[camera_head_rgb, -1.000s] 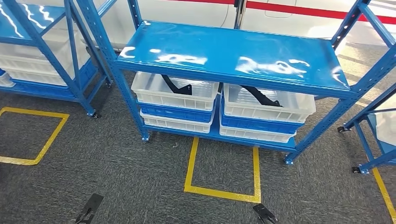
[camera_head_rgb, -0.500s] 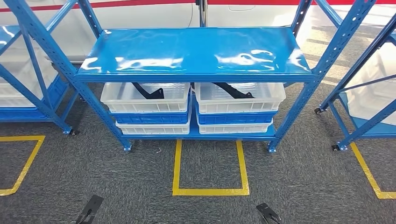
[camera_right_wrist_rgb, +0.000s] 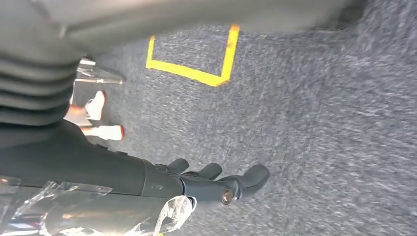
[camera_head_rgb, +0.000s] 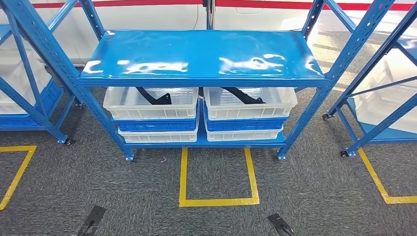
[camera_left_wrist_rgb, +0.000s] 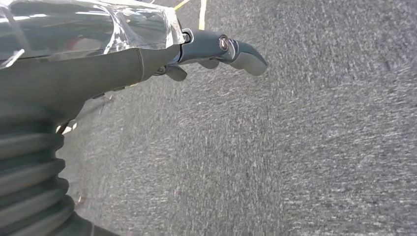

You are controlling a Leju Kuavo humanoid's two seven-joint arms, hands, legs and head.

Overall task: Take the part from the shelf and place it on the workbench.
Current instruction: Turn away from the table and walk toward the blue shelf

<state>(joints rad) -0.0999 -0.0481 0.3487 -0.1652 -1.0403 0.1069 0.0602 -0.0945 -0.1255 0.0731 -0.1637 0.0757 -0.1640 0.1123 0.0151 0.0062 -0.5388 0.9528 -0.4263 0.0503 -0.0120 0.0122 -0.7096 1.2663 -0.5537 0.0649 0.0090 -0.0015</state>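
While both hands hang empty, parts [camera_head_rgb: 153, 97] lie in crates [camera_head_rgb: 150, 104]

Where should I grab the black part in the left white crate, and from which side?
Probably the black part by its raised, slanted arm, reaching in from the front under the blue shelf: the shelf blocks a top approach, and that arm stands above the white crate rim.

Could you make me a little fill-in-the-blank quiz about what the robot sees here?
1. The shelf unit is painted ____.
2. Each top white crate holds a ____ coloured part.
3. The square taped on the carpet before the shelf is ____.
4. The left hand and the right hand hang over the carpet, holding ____.

Missing words: blue; black; yellow; nothing
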